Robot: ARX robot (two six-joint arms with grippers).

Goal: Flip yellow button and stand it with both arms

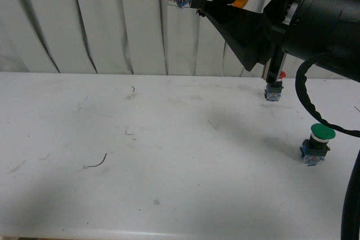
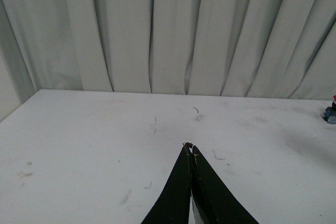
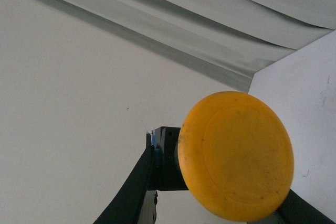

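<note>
Currently we grip the yellow button (image 3: 236, 153) in our right claw (image 3: 223, 182), high above the table (image 1: 140, 139); our left claw (image 2: 190, 148) is pinched closed, empty. Flipping and standing it seem left to do.

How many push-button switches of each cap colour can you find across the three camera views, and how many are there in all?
Yellow-capped push-button switch: 1
Red-capped push-button switch: 1
Green-capped push-button switch: 1
Total: 3
</note>
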